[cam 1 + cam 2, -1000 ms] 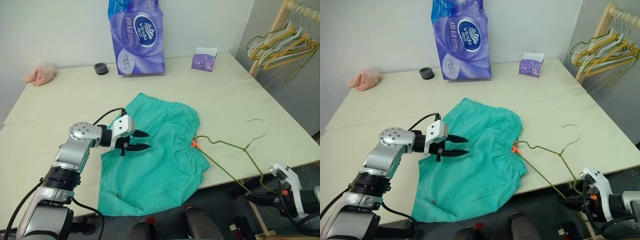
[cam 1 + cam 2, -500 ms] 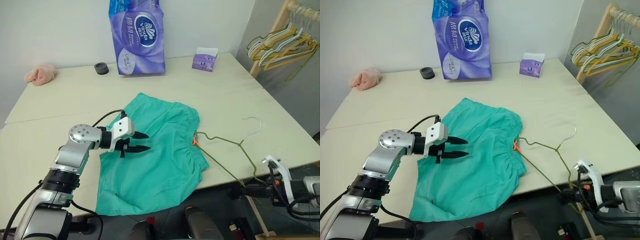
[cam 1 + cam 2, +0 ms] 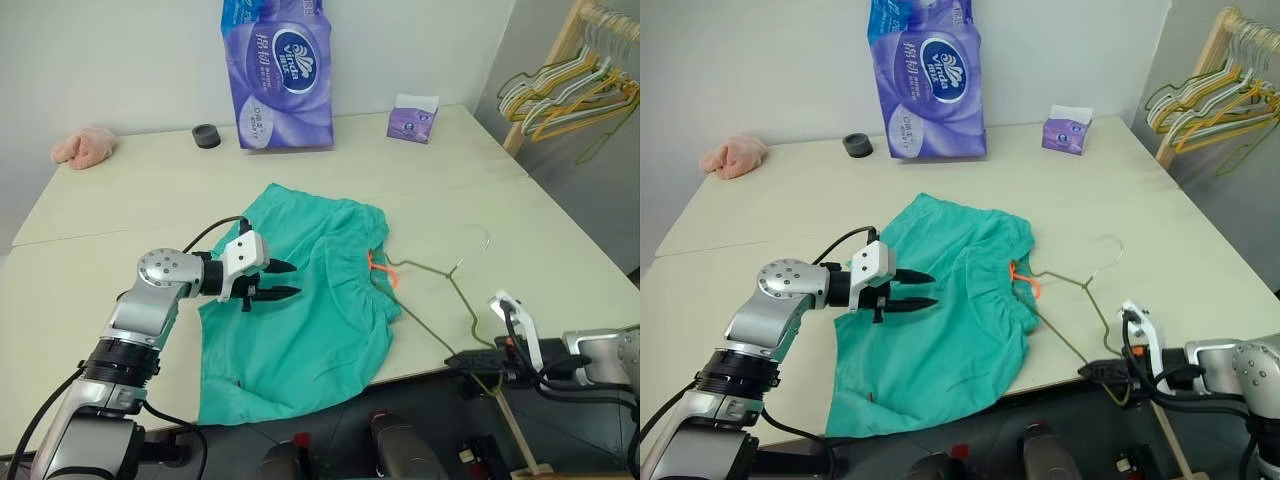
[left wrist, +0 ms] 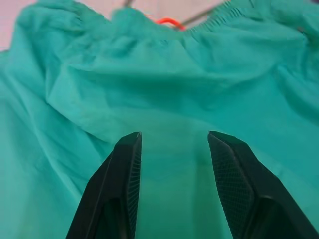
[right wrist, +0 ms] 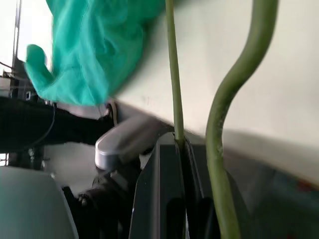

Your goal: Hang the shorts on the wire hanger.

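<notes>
The teal shorts [image 3: 300, 320] lie flat on the table, one leg drooping over the front edge, the orange drawstring [image 3: 380, 268] at the waistband. My left gripper [image 3: 295, 279] hovers open just above the fabric [image 4: 164, 89], with nothing between its fingers [image 4: 124, 174]. The olive wire hanger [image 3: 430, 275] lies to the right of the shorts, its hook [image 3: 478, 236] on the table. One end of it reaches the waistband by the drawstring; I cannot tell if it goes inside. My right gripper [image 3: 455, 357], at the table's front edge, is shut on the hanger's near corner [image 5: 175, 99].
A large purple tissue pack [image 3: 280, 70], a small purple tissue box [image 3: 412, 118], a black roll [image 3: 206, 135] and a pink cloth [image 3: 83, 147] sit along the back of the table [image 3: 130, 200]. A wooden rack with bunched hangers [image 3: 570, 85] stands at the right.
My right gripper has moved left along the table's front edge with the hanger. The hanger slid left and pushed the waistband in. The left gripper kept still.
</notes>
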